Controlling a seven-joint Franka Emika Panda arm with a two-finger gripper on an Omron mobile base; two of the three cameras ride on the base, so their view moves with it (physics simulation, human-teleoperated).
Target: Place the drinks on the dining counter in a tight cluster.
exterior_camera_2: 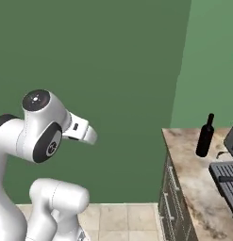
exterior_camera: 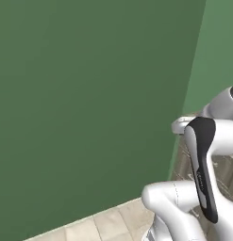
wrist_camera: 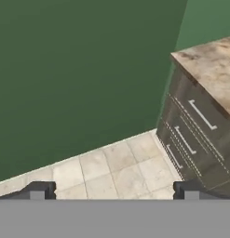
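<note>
Two fingertips of the gripper (wrist_camera: 114, 190) stand wide apart, empty, above the tiled floor (wrist_camera: 116, 167).

Glossy white rounded arm (exterior_camera_2: 40, 136) segments, dark joint bands and a round black-and-grey joint cap.

Even, soft rendered light; slightly blurry, no glare.

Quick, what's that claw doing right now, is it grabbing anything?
Gripper: open, jaws spread wide, holding nothing; only floor tiles show between its fingertips.
</note>
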